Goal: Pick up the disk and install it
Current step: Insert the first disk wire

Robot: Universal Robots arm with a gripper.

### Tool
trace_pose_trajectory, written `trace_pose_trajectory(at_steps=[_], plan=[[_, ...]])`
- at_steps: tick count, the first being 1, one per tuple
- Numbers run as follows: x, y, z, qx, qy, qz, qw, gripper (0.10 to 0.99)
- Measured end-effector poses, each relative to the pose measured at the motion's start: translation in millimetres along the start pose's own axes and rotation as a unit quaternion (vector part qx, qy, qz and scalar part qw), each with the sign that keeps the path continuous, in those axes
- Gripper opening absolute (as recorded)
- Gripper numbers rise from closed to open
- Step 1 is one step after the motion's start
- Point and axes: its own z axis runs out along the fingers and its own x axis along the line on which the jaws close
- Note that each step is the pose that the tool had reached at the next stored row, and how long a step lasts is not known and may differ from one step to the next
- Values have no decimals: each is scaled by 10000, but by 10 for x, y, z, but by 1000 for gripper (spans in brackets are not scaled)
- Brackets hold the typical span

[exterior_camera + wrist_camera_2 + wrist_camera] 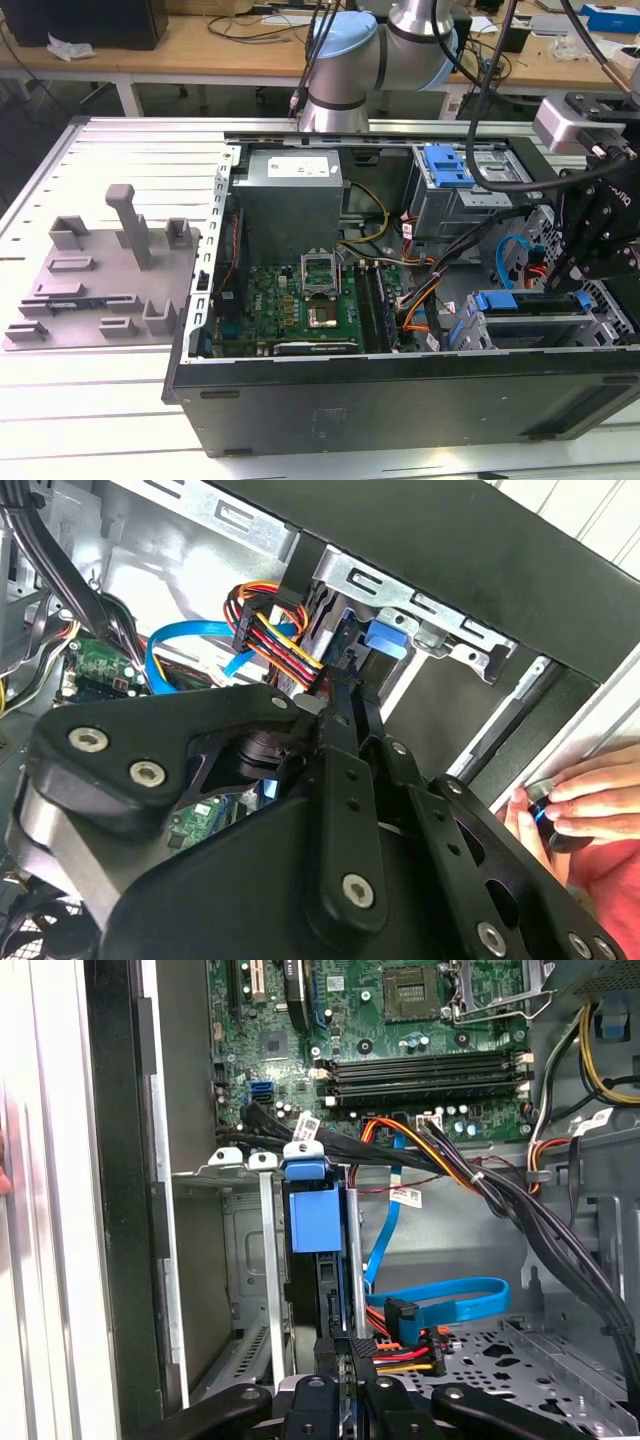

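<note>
- Exterior view: the slatted tabletop (100,400) carries everything; most of it lies well off to the side of the end effector (585,275).
- The open computer case (400,400) lies on its side; the end effector reaches down into the corner of it at the exterior view's right.
- The grey holder block (100,270) with upright posts sits outside the case, well apart from the end effector, across the whole case from it.
- The motherboard (300,300) lies flat in the case, beyond the end effector's tips and off to one side in the first wrist view.
- The metal drive cage (255,1260) stands directly ahead of the end effector; its slots line up with the reach.
- The disk (313,1215) stands on edge in a cage slot, its blue carrier end farthest from the end effector (350,1360); its long axis runs straight from that end back toward the tips, so the one arm pushes along the disk's length.
- The end effector appears clenched on the disk's near edge, the tips nearly together either side of the thin dark edge; I judge the disk largely seated in the cage.
- Bundled power cables (275,630) and a blue data cable (440,1300) hang just beside the tips.
- In the second wrist view a person's hand (575,800) rests outside the case wall, beside the end effector's body.
</note>
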Motion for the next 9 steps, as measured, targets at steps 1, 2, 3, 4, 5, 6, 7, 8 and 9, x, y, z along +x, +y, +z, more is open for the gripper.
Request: trace_pose_trajectory(at_steps=[1, 2, 3, 4, 5, 6, 7, 8, 9], plan=[[0, 0, 4, 0, 0, 0, 10000, 169], [-1, 0, 9, 0, 0, 0, 10000, 169], [-1, 0, 12, 0, 0, 0, 10000, 169], [-1, 0, 15, 0, 0, 0, 10000, 169], [-1, 0, 17, 0, 1, 0, 10000, 169], [-1, 0, 20, 0, 0, 0, 10000, 169], [-1, 0, 22, 0, 1, 0, 10000, 169], [-2, 0, 25, 0, 0, 0, 10000, 169], [-2, 0, 28, 0, 0, 0, 10000, 169]])
